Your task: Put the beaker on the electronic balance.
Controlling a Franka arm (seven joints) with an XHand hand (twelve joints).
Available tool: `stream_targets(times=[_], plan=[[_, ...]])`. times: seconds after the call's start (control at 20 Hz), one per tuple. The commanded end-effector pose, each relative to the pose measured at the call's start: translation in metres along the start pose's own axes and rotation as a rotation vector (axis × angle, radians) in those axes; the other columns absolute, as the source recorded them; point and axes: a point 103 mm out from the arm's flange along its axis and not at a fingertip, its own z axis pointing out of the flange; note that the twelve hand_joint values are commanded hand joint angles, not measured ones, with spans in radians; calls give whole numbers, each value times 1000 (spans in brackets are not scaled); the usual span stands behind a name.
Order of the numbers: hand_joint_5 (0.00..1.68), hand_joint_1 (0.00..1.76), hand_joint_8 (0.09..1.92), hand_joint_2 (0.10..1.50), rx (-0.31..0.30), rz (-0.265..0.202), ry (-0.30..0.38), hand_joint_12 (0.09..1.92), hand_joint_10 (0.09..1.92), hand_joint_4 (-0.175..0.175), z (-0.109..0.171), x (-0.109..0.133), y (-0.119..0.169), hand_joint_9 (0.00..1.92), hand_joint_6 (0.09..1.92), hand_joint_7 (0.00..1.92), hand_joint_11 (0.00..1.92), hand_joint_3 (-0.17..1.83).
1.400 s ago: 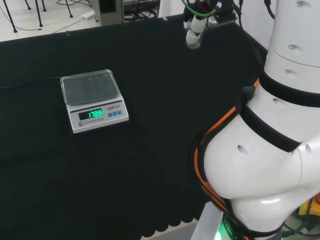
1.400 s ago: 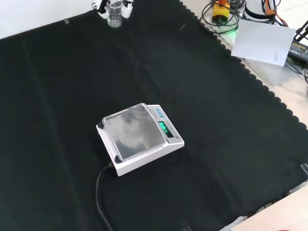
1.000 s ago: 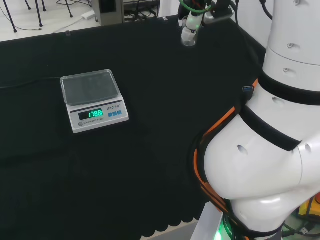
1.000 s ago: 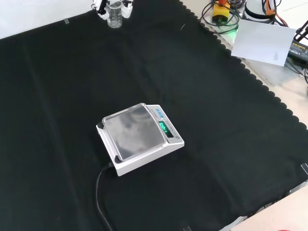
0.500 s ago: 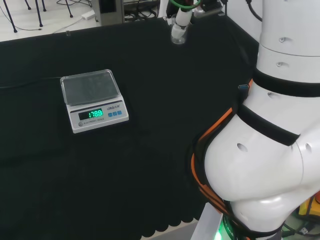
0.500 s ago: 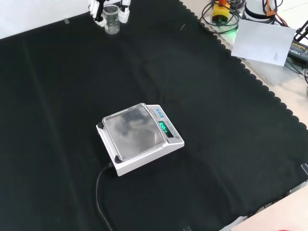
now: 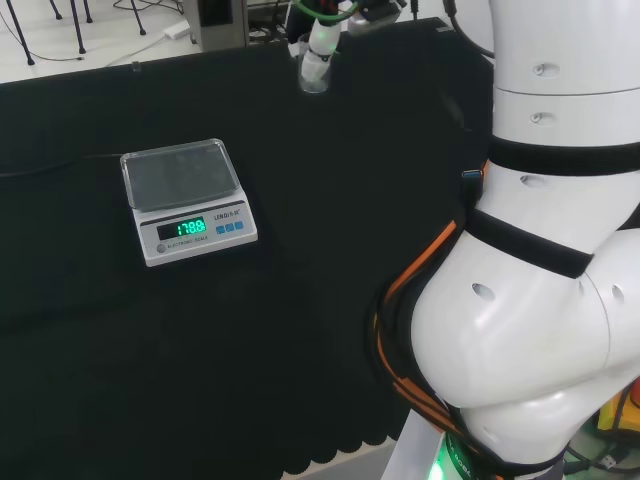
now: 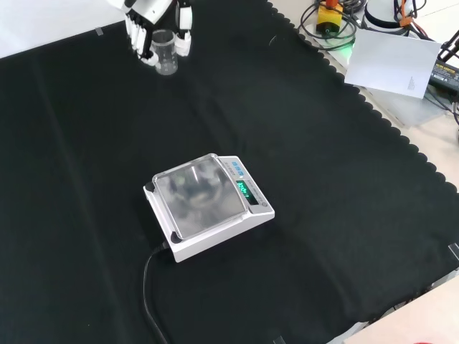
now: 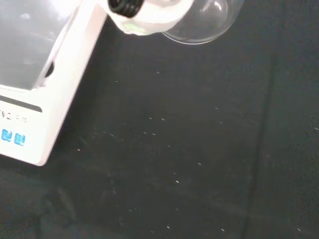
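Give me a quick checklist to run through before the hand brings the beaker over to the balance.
1. Beaker held by the hand, fingers curled round it: ok.
2. Beaker upright in the front view: ok.
3. Pan of the balance bare, nothing resting on it: ok.
4. Cloth between the beaker and the balance free of other ware: ok.
5. Balance switched on, display lit: ok.
6. Beaker contents: cannot tell, the glass is clear.
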Motion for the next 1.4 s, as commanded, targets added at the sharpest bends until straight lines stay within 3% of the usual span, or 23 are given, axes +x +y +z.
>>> stream_targets(times=[0.05,0.35,0.85,1.0,1.15,1.4], plan=[[833,1096,925,1185,21,-101,-19,1010,916,-124,-3,41,37,1000,1241,781,915,16],[834,1096,924,1185,23,-196,-44,1009,915,-124,-9,86,81,1001,1240,783,916,16],[835,1096,922,1185,52,-324,-94,1008,913,-123,-5,146,125,1002,1239,786,916,15],[835,1096,923,1185,39,-343,-102,1008,913,-123,2,160,133,1002,1239,787,916,15],[835,1097,923,1185,-6,-331,-151,1008,913,-123,17,181,138,1001,1238,788,914,15],[835,1098,923,1185,5,-349,-111,1006,914,-125,36,184,152,1001,1238,790,911,15]])
